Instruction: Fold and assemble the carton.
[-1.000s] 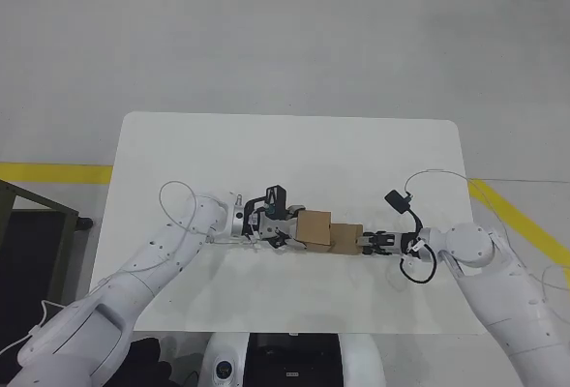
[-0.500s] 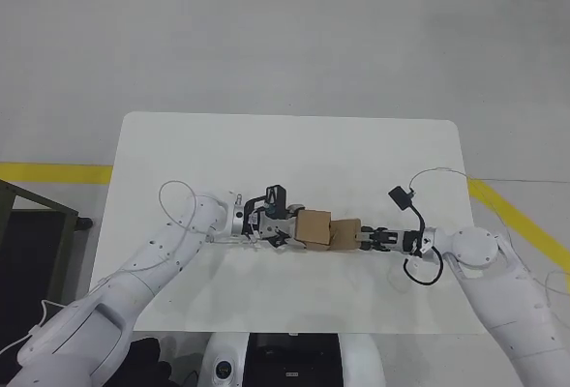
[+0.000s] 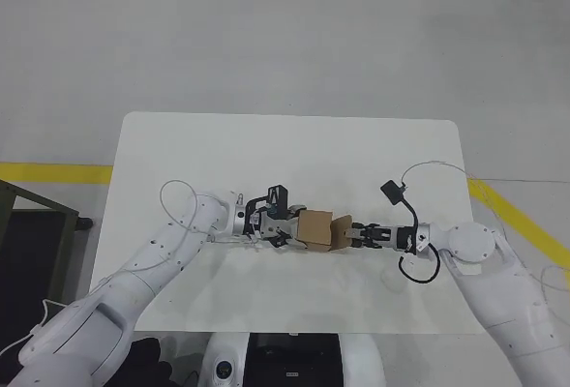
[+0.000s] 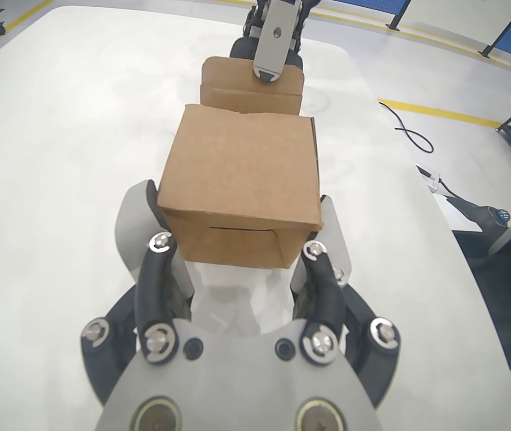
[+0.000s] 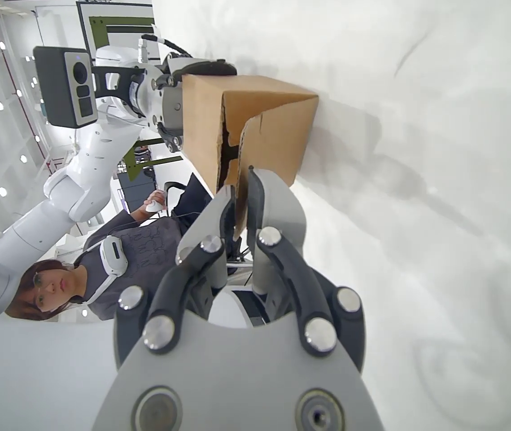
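so, carton (image 3: pixel 314 228) (image 4: pixel 242 181) (image 5: pixel 259 127): brown cardboard box near the middle of the table's near half, held between the two grippers. it appears to be held just above the tabletop, though from above the gap is hard to make out.
closed end: in the left wrist view the end facing the left gripper shows a folded panel with a thin dark slit across it.
end flap (image 3: pixel 341 232) (image 4: pixel 251 85) (image 5: pixel 255 136): round-cornered flap at the carton's right end, standing out at an angle and not yet tucked in. the right wrist view shows a dark gap between it and the box body.
left gripper (image 3: pixel 283 230) (image 4: pixel 237 222): one finger on each side of the carton's left end, pressed against both side walls and clamping the box.
right gripper (image 3: pixel 354 235) (image 5: pixel 240 188) (image 4: pixel 268 74): fingers pinched together on the end flap's free edge, with the thin card between the pads.
table (image 3: pixel 265 155): white, with rounded corners.
floor (image 3: pixel 285 58): grey, with a yellow line (image 3: pixel 43 172) running past the table on both sides.
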You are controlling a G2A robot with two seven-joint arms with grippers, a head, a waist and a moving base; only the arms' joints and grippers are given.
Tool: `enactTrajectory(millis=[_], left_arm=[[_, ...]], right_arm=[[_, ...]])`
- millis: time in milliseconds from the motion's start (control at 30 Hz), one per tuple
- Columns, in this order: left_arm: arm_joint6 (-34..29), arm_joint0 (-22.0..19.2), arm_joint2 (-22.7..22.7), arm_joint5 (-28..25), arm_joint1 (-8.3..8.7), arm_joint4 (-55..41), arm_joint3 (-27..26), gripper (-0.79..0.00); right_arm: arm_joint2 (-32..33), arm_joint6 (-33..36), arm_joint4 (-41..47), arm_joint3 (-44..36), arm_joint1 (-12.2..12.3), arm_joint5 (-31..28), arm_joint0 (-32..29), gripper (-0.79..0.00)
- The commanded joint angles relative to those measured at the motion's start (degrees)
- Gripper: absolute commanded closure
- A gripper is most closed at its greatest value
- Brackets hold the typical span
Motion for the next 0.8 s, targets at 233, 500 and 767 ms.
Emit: enactTrajectory(millis=[233,500,767], left_arm=[[-0.01,0.33,-0.28,0.02,0.1,0.05,-0.04,-0.523],[0.24,0.36,-0.37,0.06,0.1,0.23,-0.09,-0.52],[0.16,0.27,-0.39,-0.12,0.08,0.46,0.05,-0.52]], right_arm=[[-1.43,0.72,5.37,2.71,-0.62,-3.24,0.81,-0.305],[-3.17,3.22,10.11,5.53,-1.24,-3.2,2.16,-0.231],[-5.31,5.41,16.97,10.43,-2.34,-4.2,4.03,-0.299]])
